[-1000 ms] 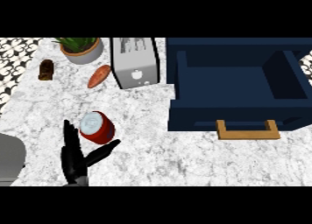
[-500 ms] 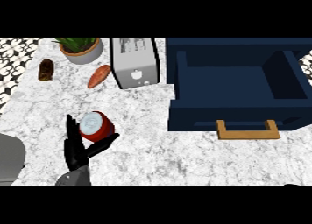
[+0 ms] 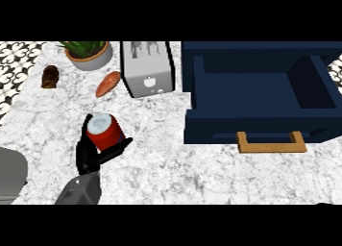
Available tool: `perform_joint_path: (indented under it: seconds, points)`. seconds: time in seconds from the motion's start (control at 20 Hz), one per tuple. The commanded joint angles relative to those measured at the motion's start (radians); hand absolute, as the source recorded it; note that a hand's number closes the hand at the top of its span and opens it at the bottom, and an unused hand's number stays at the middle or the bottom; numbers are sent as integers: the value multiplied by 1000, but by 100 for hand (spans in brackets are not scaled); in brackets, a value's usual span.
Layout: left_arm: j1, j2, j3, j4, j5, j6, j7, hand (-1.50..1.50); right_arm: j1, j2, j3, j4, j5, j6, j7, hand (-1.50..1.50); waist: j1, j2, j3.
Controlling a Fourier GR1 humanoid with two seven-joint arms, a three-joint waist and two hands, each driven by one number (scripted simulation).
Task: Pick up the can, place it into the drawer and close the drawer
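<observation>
Closer around the can [image 3: 104,131] than a second ago, the left hand [image 3: 91,156] now has its thumb pressed along the can's right side and its fingers up the left side, so the red body sits clasped between them; earlier the thumb stood out away from it. Whether the can rests on the desk [image 3: 202,173] or is raised a little off it cannot be told from this steep view. Its pale lid faces up.

Taking the can as the landmark: the open drawer [image 3: 262,91], dark blue with a wooden handle [image 3: 271,142] on its front, lies well to the right and slightly beyond. Beyond the can and a little to its right stands a silver toaster [image 3: 148,67]. Just left of the toaster, straight beyond the can, lies an orange carrot-like vegetable [image 3: 108,83], and further beyond that a potted plant [image 3: 89,54] in a grey pot. Beyond and to the left of the can sits a small brown object [image 3: 50,76], too small to identify.

White-grey marble covers the desk, and a black-and-white patterned tile floor shows past its far left side. A grey block [image 3: 5,175] shows at the near left edge, beside the left forearm. Of the right hand only a small dark tip shows, at the bottom right edge.
</observation>
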Motion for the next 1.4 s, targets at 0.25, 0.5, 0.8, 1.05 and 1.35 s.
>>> perform_joint_path:
  seconds: [0.25,0.5,0.8,1.05,1.35]
  points:
    - [-173,6,63,204,28,-133,-96,150,-36,18,24,-4,53,-37,19,-150,-5,2,-1]
    - [-207,1,27,243,-14,-180,-128,150,-71,8,35,-7,72,-49,48,-150,-4,2,-1]
    - [-305,45,-19,322,-68,-317,-94,150,-52,15,33,-20,62,-37,31,-150,-12,4,-1]
    - [-358,17,4,263,-35,-337,-41,150,-21,2,-22,-33,16,-19,13,-150,-6,1,0]
    - [-394,42,-62,99,-74,-319,138,150,-25,-22,-58,25,19,0,-33,-150,3,-3,1]
